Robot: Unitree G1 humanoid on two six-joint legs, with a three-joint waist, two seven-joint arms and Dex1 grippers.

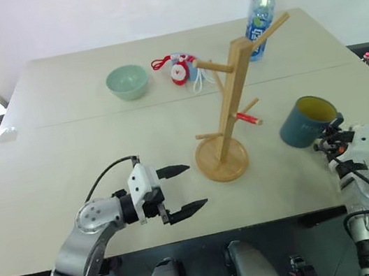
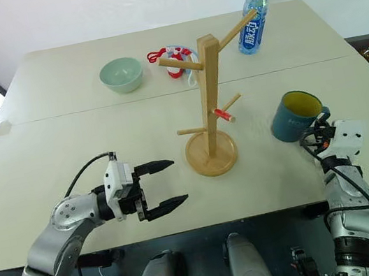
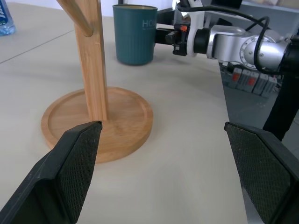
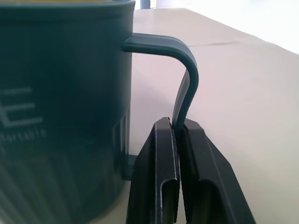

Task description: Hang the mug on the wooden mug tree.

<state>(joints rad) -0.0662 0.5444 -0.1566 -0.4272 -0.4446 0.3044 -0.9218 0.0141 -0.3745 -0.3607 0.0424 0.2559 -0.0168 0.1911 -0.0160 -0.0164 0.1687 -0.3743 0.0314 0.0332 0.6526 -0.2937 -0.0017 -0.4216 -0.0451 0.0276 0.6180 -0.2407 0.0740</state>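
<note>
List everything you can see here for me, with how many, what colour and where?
table: one, pale beige, under everything
mug: one, blue-grey with a yellow inside, near the table's right edge, right of the mug tree
mug tree: one, light wood with a red-tipped peg, middle of the table
bowl: one, pale green, far side, left of the mug tree
bottle: one, clear with a blue cap, far right
red and white bundle: one, right of the bowl; cannot tell what it is
left tool: one, black fingers, open, left of the tree's base
right tool: one, black fingers, shut on the mug's handle
</note>
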